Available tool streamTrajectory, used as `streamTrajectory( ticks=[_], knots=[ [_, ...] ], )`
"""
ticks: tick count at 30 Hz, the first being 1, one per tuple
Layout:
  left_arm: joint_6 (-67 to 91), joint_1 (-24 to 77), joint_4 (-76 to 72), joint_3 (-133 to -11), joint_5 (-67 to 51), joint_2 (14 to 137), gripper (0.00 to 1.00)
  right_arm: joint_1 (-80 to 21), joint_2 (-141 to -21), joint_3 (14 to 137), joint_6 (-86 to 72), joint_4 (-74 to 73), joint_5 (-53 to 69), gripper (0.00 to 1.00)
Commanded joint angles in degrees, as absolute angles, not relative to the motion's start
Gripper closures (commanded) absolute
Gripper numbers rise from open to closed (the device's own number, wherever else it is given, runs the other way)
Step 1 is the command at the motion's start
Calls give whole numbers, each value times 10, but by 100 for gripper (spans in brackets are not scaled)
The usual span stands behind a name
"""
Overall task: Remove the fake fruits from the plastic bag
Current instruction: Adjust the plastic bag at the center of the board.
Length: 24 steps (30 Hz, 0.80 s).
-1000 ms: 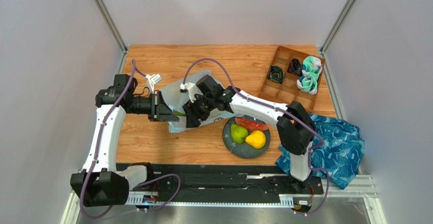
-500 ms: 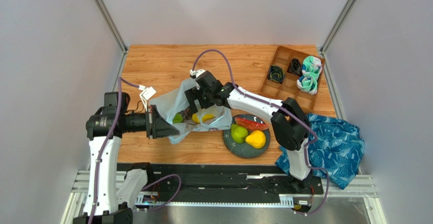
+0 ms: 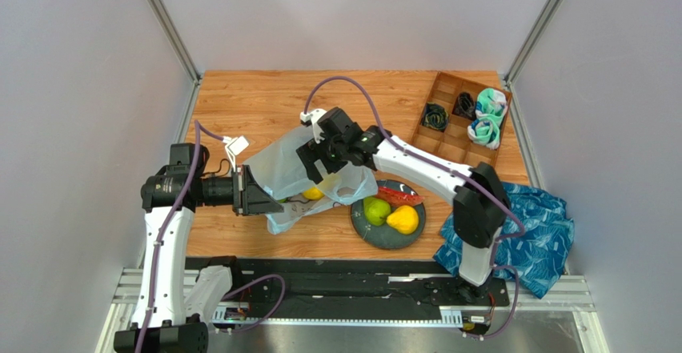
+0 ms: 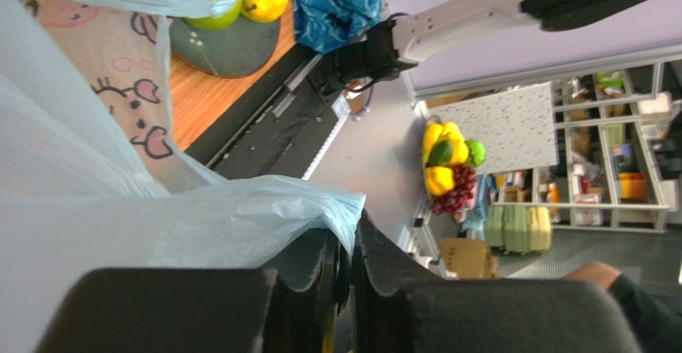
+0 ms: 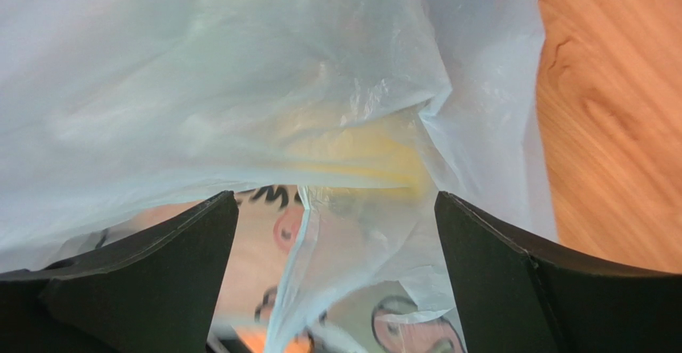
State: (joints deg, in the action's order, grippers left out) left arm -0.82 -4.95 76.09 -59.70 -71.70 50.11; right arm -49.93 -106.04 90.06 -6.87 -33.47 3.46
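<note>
Over the wooden table (image 3: 240,97), your left gripper (image 4: 346,237) clamps the plastic bag (image 3: 276,165); your right gripper (image 5: 334,201) stands spread wide against it.

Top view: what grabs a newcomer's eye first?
The pale plastic bag stretched mid-table, its edge pinched in the left gripper while the open right gripper sits right over it. Beside it, a dark plate holds a green pear, a yellow fruit and a watermelon slice.
</note>
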Motion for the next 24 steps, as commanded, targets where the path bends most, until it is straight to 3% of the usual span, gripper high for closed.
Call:
streamTrajectory(
  ticks=[1,7,12,13,14,16,17,20,24],
  knots=[
    [-72,-52,797,-701,-673,530,59,-450,-948,903,19,-410,125,2],
    [-149,-38,817,-1008,-550,614,27,-330,-869,894,-22,-415,249,2],
    [-230,52,852,-1229,-512,751,25,-295,-839,917,14,-419,224,2],
    [-238,82,853,-1235,-497,765,25,-278,-833,920,11,-417,214,2],
    [-262,160,853,-1235,-435,792,15,-269,-826,921,4,-412,205,2],
    [-285,245,848,-1209,-355,816,10,-236,-816,918,-13,-406,186,2],
    [-304,314,846,-1198,-292,843,10,-221,-804,914,-32,-400,186,2],
    [-349,395,836,-1146,-203,885,14,-156,-786,908,-68,-399,200,2],
    [-360,443,790,-1066,-152,906,17,-76,-755,892,-83,-404,233,2]
  ],
)
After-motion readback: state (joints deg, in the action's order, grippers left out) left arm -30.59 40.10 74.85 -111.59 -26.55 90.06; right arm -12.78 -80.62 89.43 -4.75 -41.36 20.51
